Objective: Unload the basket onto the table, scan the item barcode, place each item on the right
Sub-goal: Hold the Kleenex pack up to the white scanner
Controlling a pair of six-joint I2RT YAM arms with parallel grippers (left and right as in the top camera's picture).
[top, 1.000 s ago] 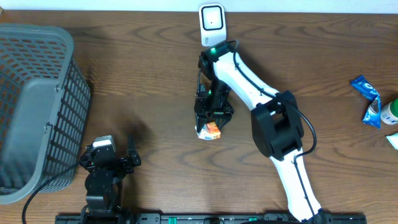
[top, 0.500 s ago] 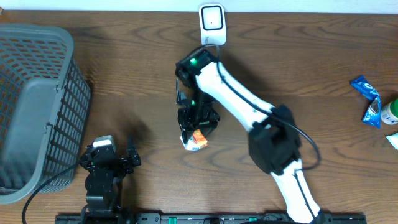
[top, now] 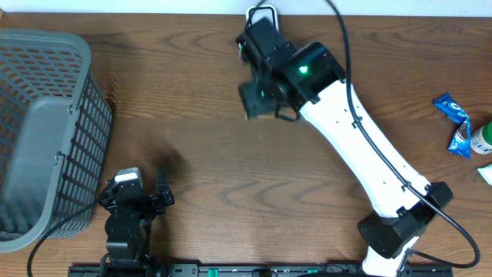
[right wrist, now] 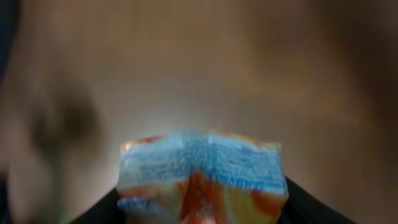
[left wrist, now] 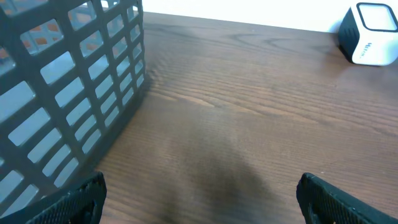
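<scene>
Snack packet held up by the right arm, close to the white scanner.

Far left on the brown bench: grey mesh basket. Near the front edge, beside the basket: left gripper, fingers spread wide apart, nothing between them. Up at the back, in the middle: white barcode scanner, half hidden behind the right gripper. In the right wrist view: blue and orange snack packet pinched between the two dark fingers, blurry bench behind. Far right edge: blue wrapper and a green-topped bottle, just beside each other.
</scene>
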